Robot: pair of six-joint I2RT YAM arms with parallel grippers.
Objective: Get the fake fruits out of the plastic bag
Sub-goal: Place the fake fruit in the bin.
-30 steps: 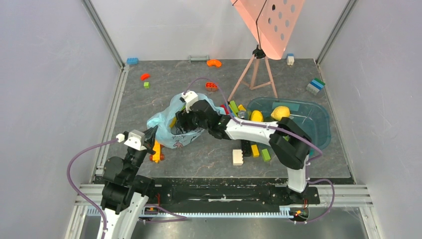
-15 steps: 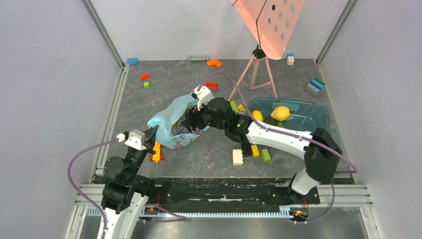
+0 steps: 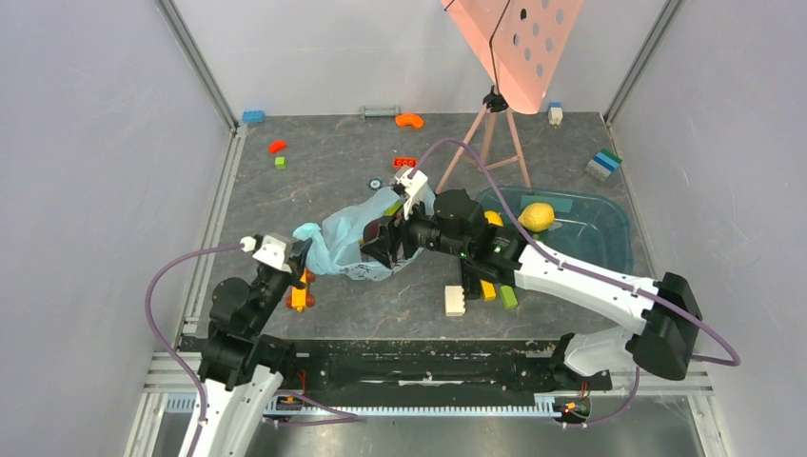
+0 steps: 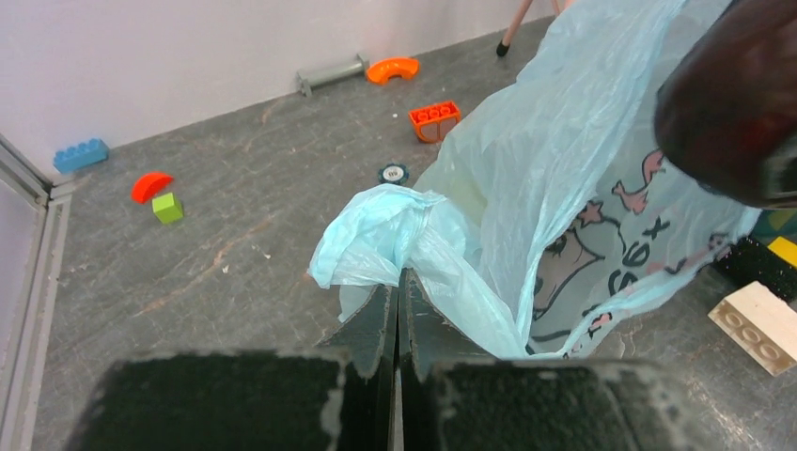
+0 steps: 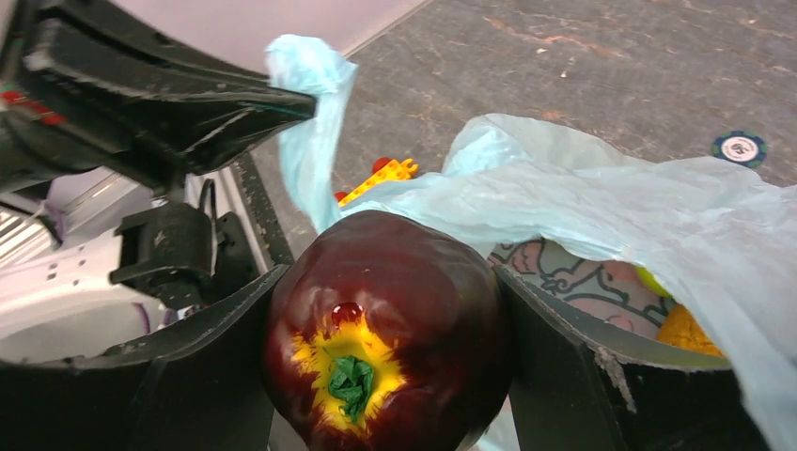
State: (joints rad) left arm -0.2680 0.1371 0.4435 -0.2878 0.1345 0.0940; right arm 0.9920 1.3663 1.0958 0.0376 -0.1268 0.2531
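Left wrist cam, nearest: I see left gripper (image 4: 398, 287) pinched together on a bunched handle of the thin crinkly light-blue plastic bag (image 4: 526, 178). Right wrist cam: right gripper (image 5: 381, 376) clamps a glossy dark maroon plum-like fruit (image 5: 395, 282) at the bag mouth; overhead can't resolve it. Only overhead shows the yellow plastic lemon (image 3: 538, 215) in the teal see-through tub (image 3: 604, 238), farther back.

I see plain pale grey walls (image 3: 86, 143) round a dark marbled grey tabletop (image 3: 324, 181), aluminium rails (image 3: 205, 238) along edges, pink perforated panel (image 3: 514, 43) on tripod (image 3: 490, 138) at back.
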